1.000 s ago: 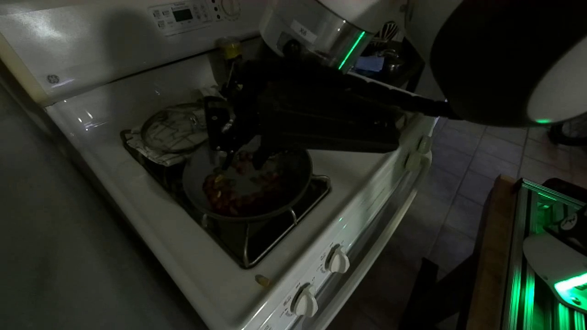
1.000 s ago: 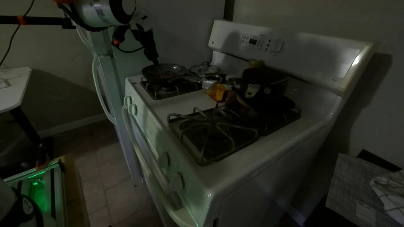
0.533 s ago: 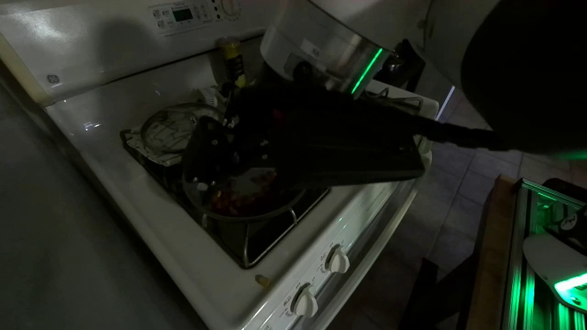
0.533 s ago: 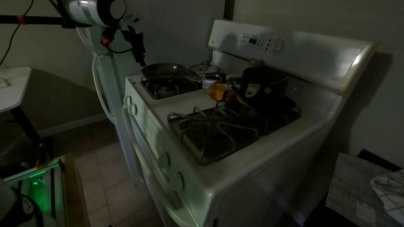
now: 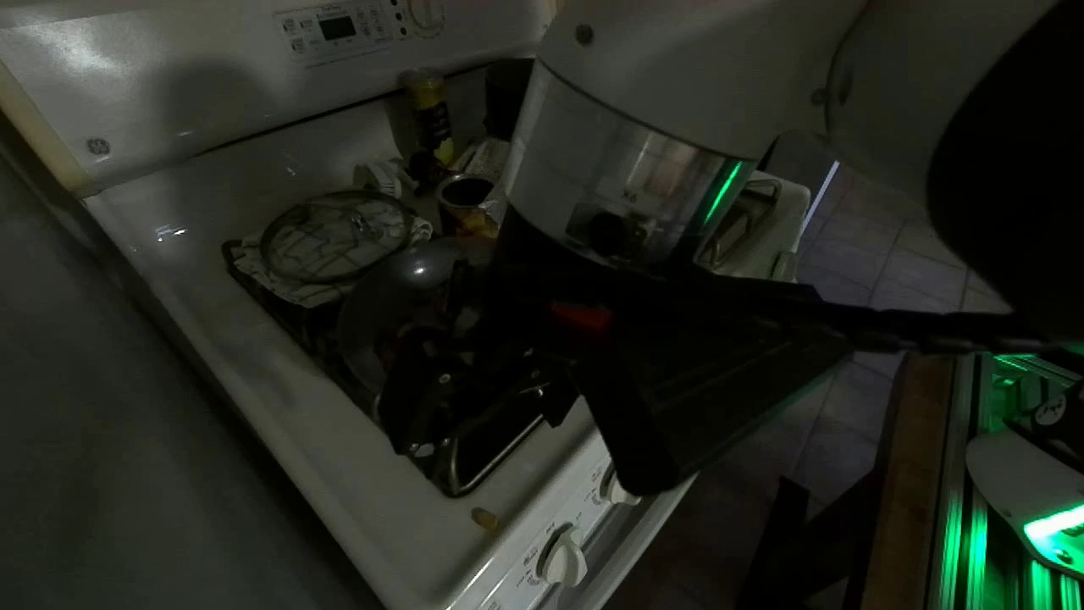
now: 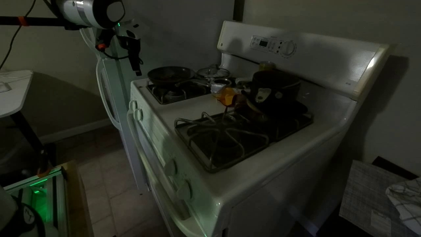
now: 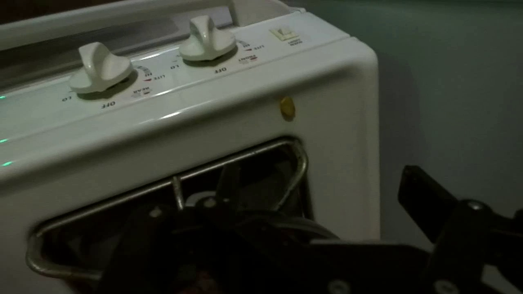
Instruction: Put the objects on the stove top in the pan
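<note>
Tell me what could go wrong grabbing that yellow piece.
The small yellow piece lies near the front edge of the stove top: a nudge could knock it off. In the wrist view the open tool overlaps the burner grate and might snag it. The light is dim, so grip could be misjudged.

Near the pincer appear one pan, one small yellow piece and two of four white knobs; farther off, one dark pot, one glass lid, one yellow-and-black jar and one dial.
</note>
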Controlling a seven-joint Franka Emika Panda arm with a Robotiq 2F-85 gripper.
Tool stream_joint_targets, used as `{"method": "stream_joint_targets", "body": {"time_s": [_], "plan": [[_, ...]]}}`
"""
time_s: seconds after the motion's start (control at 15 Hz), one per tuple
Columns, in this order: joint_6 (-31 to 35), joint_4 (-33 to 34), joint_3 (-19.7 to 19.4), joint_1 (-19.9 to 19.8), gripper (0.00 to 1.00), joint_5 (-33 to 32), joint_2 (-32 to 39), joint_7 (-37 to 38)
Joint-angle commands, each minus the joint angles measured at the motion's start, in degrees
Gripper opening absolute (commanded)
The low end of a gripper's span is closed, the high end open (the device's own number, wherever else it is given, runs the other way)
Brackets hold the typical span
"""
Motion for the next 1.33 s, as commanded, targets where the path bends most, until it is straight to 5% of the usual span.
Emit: {"method": "stream_joint_targets", "body": {"time_s": [0.0, 0.4, 0.6, 0.67, 1.0, 1.27], "plan": [[1.5, -0.8, 0.6, 0.0, 1.0, -2.9, 1.7, -1.8], [1.7, -0.1, 0.5, 1.6, 0.98, -5.5, 5.8, -2.1], [2.7, 0.3, -0.5, 2.5, 0.82, -10.1, 7.4, -0.4], [3.6, 0.2, -0.9, 2.7, 0.69, -11.2, 7.8, 0.0], [7.8, 1.2, -2.8, 4.3, 0.48, -16.4, 9.9, 1.4], [7.7, 2.4, -4.0, 5.7, 0.51, -18.3, 11.4, 1.1]]}}
